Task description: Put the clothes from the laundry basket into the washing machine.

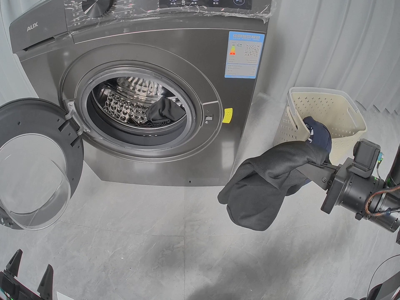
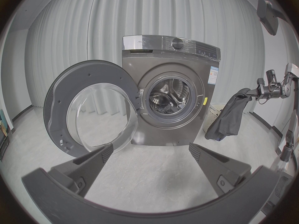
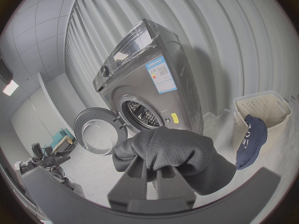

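My right fingers [image 3: 132, 184] are clenched on a dark grey garment [image 1: 262, 188], which I have hanging in the air above the floor [image 1: 146, 238], between the laundry basket [image 1: 333, 101] and the washing machine [image 1: 166, 42]. Most of the cloth droops below the grip on the machine's side. The cream basket stands on the floor just beside the machine's right flank, and a navy garment [image 1: 318, 132] is draped over its near rim. The machine's round door [image 1: 33, 117] is swung wide open to the left, and one black piece of clothing [image 1: 164, 111] lies inside the drum. My left fingers [image 2: 93, 165] are spread apart, grasping nothing, low down in front of the open door.
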### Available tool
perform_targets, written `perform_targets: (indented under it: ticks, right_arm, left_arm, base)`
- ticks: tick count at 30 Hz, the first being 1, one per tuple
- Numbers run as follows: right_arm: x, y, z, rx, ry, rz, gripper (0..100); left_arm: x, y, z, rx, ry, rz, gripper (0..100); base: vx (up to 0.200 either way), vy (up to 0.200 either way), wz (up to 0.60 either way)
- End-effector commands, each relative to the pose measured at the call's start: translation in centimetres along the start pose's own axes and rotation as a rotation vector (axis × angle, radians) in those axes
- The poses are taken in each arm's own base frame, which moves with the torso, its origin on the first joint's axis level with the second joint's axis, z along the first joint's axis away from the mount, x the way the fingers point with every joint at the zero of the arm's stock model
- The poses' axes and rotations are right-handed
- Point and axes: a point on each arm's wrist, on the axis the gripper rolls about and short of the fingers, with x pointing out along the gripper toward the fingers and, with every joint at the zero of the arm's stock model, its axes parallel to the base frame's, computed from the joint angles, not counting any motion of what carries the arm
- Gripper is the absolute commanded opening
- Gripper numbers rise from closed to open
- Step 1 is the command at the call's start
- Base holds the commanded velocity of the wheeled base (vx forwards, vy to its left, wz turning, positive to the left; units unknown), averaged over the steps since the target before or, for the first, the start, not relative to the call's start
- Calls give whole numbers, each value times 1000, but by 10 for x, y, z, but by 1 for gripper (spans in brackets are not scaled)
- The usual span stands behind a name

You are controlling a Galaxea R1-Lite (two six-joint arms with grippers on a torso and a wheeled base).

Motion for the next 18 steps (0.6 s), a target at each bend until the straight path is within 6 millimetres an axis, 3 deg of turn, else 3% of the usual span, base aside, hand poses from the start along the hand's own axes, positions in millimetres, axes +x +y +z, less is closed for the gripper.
perform_targets:
  ticks: [1, 18]
  right_arm:
    - [1, 0, 0, 0, 1, -1, 0]
    - [1, -8, 4, 2, -17, -58, 0]
  left_arm:
    - [0, 0, -4, 1, 4, 0, 100]
    - [0, 0, -4, -3, 4, 0, 100]
  base:
    - [0, 0, 0]
    - [0, 188, 0]
